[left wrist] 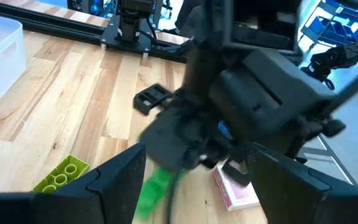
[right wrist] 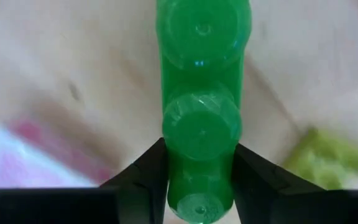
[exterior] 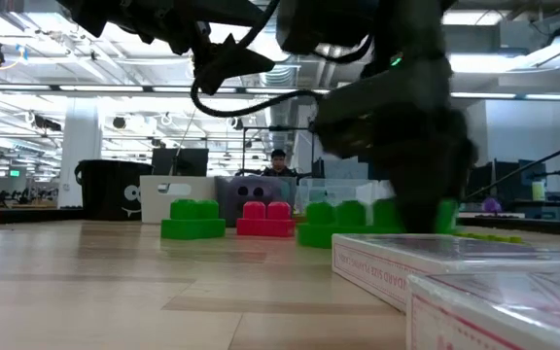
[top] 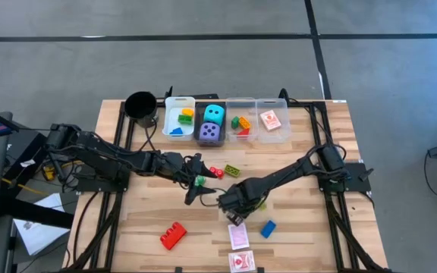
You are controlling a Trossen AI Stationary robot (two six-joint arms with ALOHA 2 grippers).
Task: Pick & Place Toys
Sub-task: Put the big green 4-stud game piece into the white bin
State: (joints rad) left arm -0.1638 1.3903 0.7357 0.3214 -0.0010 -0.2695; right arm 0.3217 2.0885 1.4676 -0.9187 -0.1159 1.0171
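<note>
R end effector (right wrist: pixel 199 171) | clamped on green brick (right wrist: pixel 202 93), brick betw. fingers | L end effector (top: pixel 196 186) wide, just beside

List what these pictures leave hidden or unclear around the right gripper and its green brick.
- High view: the green brick is covered by the right gripper.
- Right wrist view: the fingers flank the brick; actual contact is unclear.
- Low view: the gripper is a dark blur hiding part of the brick.
- Left wrist view: the right arm partly blocks the card.
</note>
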